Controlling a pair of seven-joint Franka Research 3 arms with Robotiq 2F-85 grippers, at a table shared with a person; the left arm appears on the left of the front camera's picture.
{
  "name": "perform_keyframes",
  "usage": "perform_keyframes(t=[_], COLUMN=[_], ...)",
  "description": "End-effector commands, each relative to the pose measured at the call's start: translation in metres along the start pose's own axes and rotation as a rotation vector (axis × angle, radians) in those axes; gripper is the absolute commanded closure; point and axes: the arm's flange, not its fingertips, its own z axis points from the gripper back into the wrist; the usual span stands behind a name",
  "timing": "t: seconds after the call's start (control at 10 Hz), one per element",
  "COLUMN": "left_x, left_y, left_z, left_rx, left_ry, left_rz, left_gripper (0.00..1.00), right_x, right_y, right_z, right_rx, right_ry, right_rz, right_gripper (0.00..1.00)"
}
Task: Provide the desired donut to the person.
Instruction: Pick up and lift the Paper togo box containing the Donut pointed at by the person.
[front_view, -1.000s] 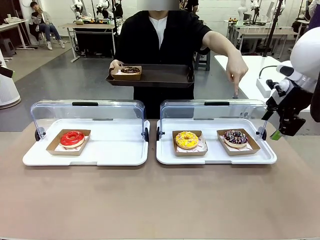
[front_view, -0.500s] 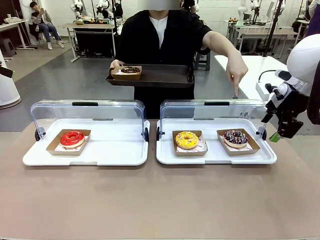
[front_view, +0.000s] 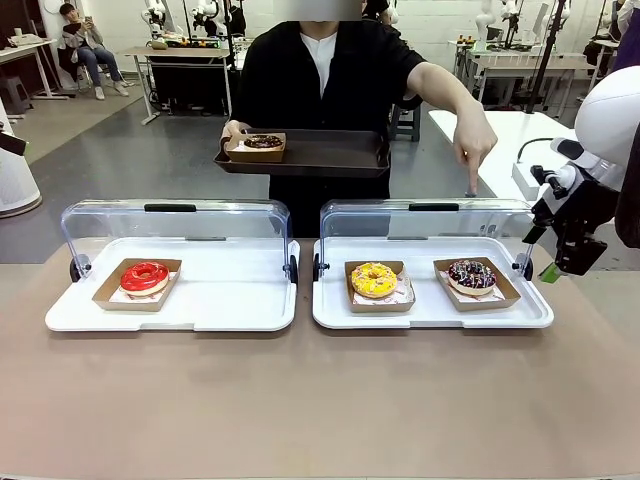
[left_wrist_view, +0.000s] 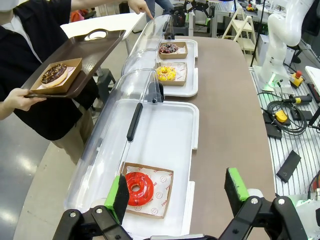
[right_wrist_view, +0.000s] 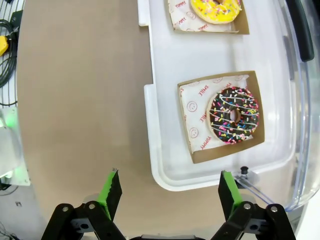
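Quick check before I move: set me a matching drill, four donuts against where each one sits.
Things:
1. red donut
2. yellow donut
3. sprinkled donut
4. brown donut

Places:
A. dark tray held by the person
B. right white tray, outer end, in line with the pointing finger
C. left white tray
D. right white tray, inner end

Pairs: 1-C, 2-D, 3-B, 4-A

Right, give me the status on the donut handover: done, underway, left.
Done: one boxed donut sits on the person's brown tray. Underway: the person's hand points down at the sprinkled chocolate donut; the right gripper hovers open near it, holding nothing. Left: grip that donut's box and carry it to the brown tray.
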Motion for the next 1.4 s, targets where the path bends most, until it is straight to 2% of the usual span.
perform_keyframes(t=[0.0, 0.1, 0.4, 0.9, 1.3], left_x=[0.001, 0.001, 0.001, 0.001, 0.001], left_y=[0.0, 0.0, 0.0, 0.0, 0.0], left_z=[0.001, 0.001, 0.001, 0.001, 0.001], left_rx=[0.004, 0.004, 0.004, 0.004, 0.004], left_ry=[-0.005, -0.005, -0.005, -0.005, -0.005], left_rz=[-0.004, -0.004, -0.004, -0.004, -0.004], left_gripper=[0.0, 0.0, 0.0, 0.0, 0.0], right_x=[0.001, 0.0, 0.004, 0.004, 0.001], right_y=[0.001, 0.0, -0.014, -0.041, -0.049], right_z=[-0.001, 0.0, -0.028, -0.078, -0.105], right_rx=[0.002, 0.0, 0.0, 0.102, 0.164], right_ry=[0.006, 0.0, 0.084, 0.131, 0.123], right_rz=[0.0, 0.0, -0.009, -0.055, -0.003], right_gripper=[0.0, 0.0, 0.0, 0.0, 0.0])
